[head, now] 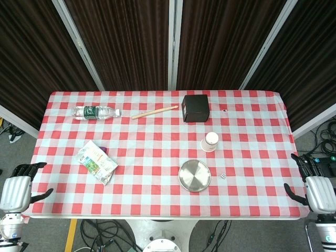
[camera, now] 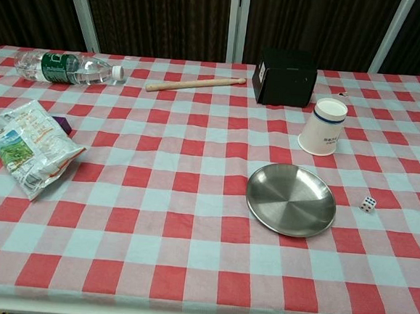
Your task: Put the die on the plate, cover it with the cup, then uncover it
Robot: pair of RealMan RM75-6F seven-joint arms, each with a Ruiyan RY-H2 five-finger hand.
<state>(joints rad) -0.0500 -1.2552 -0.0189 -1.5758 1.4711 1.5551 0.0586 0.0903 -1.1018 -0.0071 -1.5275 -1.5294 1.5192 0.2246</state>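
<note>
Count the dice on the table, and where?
1. The die lies on the checked cloth just right of the metal plate, apart from it and in front of the upside-down paper cup. Another could be hidden behind the black box.

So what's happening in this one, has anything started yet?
Nothing is being handled yet. The left hand and right hand sit at the table's near corners, holding nothing, fingers apart. The die lies on the checked tablecloth just right of the empty steel plate, not touching it. The paper cup stands upside down behind the plate. A water bottle, wooden stick, black box and snack bag lie further off.
</note>
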